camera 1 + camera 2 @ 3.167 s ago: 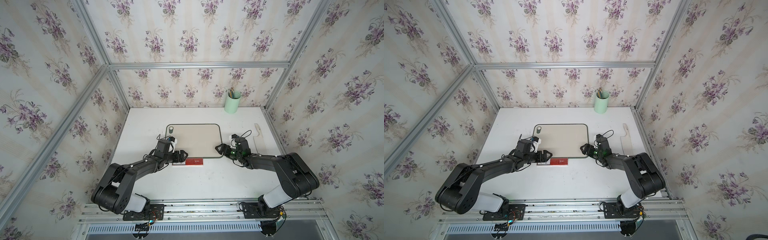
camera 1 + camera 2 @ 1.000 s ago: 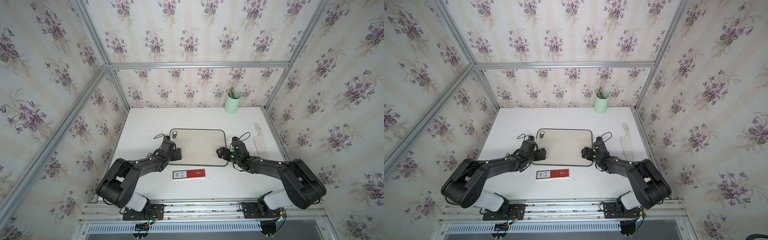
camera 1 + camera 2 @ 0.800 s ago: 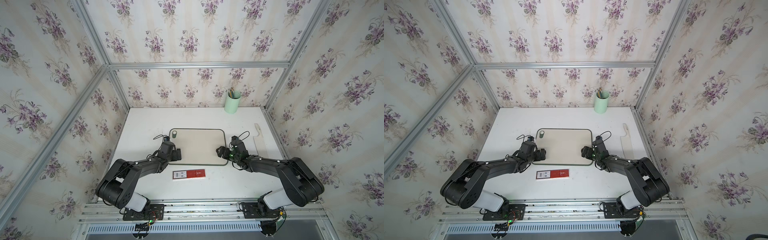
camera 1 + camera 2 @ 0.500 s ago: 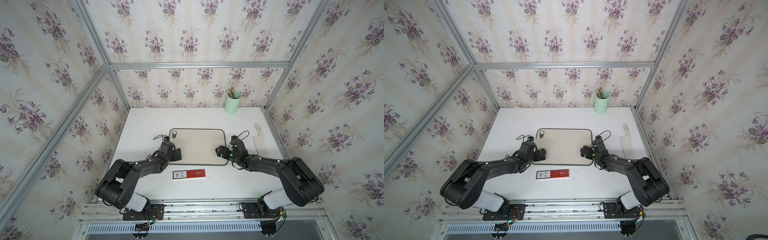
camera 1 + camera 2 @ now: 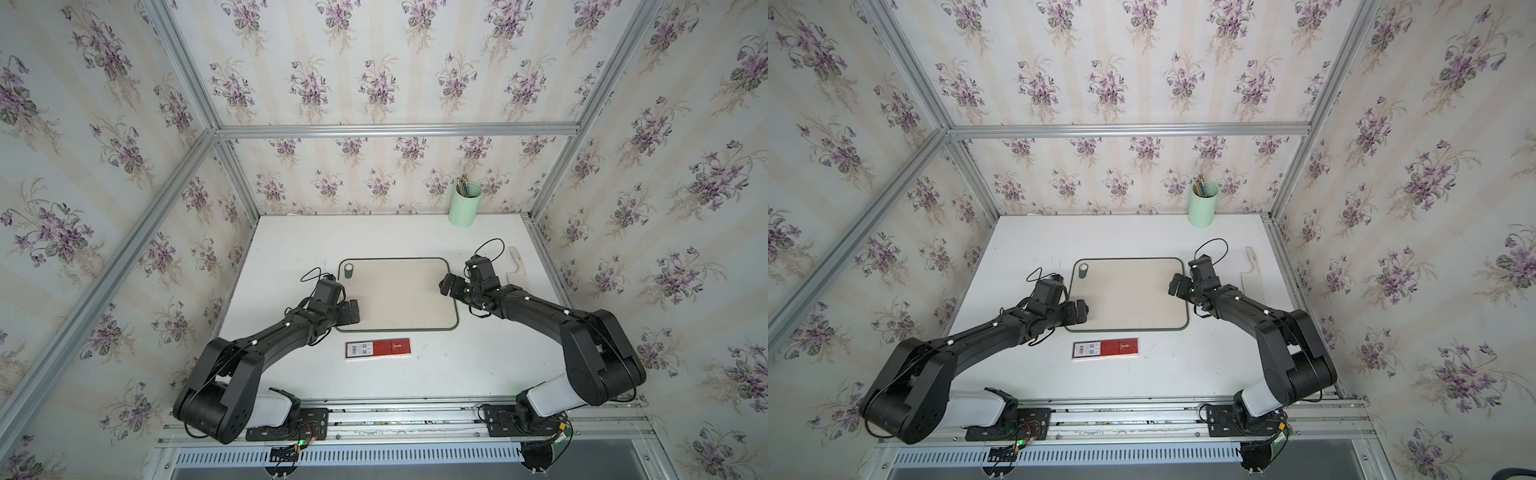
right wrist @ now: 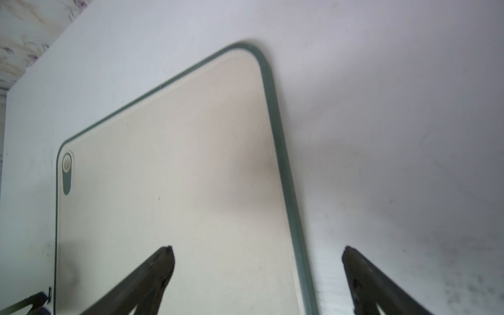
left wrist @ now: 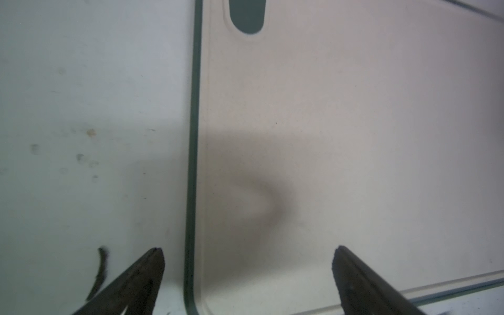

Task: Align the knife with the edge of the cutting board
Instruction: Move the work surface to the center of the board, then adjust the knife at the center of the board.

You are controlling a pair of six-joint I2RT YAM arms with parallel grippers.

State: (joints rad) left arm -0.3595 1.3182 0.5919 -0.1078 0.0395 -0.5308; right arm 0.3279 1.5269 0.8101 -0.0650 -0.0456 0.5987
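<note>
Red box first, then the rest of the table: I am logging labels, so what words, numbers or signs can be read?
Red box: white label with code-like squares, too small to read; a small white mark on the red part, unreadable.
Cutting board, knife, green cup: no text visible.

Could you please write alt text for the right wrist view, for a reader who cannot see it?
The right hand, open and empty, straddles a green-rimmed edge of the beige cutting board, one fingertip over the board, the other over the white table. The oval handle hole lies at a far corner.
</note>
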